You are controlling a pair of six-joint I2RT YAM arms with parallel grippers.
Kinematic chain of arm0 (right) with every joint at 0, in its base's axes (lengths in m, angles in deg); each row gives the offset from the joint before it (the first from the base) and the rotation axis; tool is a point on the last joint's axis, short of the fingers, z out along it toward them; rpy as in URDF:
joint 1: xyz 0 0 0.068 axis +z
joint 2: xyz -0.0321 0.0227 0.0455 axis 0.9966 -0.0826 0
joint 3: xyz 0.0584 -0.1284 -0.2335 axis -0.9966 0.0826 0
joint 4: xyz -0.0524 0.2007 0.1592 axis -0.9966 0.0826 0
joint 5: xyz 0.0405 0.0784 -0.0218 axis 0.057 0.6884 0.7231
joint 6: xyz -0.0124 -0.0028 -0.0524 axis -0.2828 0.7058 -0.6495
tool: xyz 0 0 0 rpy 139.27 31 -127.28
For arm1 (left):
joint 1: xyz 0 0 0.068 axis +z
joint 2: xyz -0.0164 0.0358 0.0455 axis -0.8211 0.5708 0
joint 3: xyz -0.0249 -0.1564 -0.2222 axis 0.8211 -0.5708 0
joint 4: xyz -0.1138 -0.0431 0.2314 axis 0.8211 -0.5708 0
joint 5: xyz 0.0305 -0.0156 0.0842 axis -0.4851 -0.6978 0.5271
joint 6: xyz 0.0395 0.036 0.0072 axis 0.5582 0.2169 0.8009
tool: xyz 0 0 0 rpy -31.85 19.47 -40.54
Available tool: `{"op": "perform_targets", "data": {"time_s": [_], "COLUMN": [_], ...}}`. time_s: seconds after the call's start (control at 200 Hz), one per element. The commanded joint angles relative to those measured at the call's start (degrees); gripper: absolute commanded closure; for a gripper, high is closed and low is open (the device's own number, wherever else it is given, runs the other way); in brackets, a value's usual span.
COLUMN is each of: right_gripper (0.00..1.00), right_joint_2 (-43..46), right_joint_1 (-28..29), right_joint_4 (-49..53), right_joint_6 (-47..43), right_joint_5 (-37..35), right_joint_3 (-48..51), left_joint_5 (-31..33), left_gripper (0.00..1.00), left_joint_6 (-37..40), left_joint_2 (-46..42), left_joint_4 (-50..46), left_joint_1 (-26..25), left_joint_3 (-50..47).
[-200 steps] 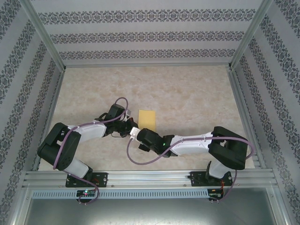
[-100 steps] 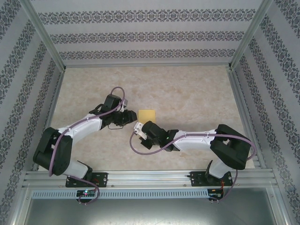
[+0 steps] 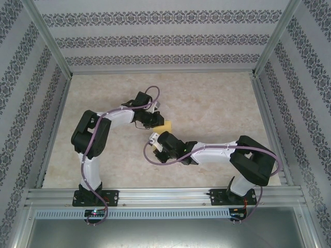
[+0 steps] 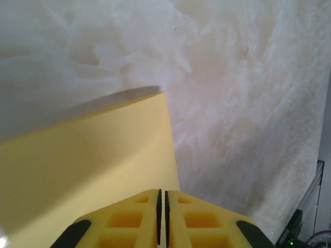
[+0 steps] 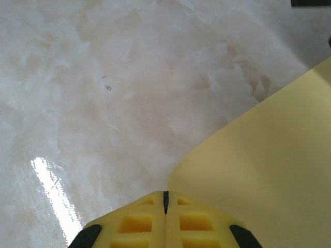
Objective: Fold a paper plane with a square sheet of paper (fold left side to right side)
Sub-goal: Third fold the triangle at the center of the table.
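The square sheet of paper [image 3: 167,125] is bright yellow and lies on the marbled table; my grippers hide much of it in the top view. My left gripper [image 3: 155,122] hangs over its left part. In the left wrist view the sheet [image 4: 93,165] runs under the left gripper [image 4: 162,192], whose jaws stand almost shut with a small gap and nothing showing between the pads. My right gripper [image 3: 159,135] sits just in front of the sheet. Its jaws [image 5: 165,195] are shut at the curved near edge of the sheet [image 5: 269,170]. No paper plane shape can be made out.
The tabletop [image 3: 217,103] is walled by a metal frame and patterned panels at the left, right and back. Both forearms cross the middle of the table close together, with purple cables [image 3: 150,160] looping beside them.
My left arm has swung forward and to the right, from beside the sheet to over it, covering part of it. The right arm has barely shifted.
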Motion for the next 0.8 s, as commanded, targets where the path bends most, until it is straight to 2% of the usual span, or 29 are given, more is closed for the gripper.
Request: {"op": "perform_targets", "data": {"time_s": [0.0,0.574,0.794], "right_gripper": [1.0,1.0,1.0], "right_joint_2": [-0.8,-2.3,-4.0], "right_joint_1": [-1.3,-13.1,-15.9], "right_joint_4": [-0.7,4.3,4.9], "right_joint_6": [2.9,11.4,11.7], "right_joint_5": [1.7,5.3,6.2], "right_joint_3": [0.4,-1.3,-2.4], "left_joint_5": [-1.3,0.6,0.6], "left_gripper": [0.9,0.96,0.96], "left_joint_6": [4.0,4.9,4.7], "left_joint_2": [3.2,6.2,6.1], "left_joint_4": [-4.4,-4.8,-4.7], "left_joint_1": [-1.0,-1.1,-1.1], "left_joint_3": [2.5,1.9,1.7]}}
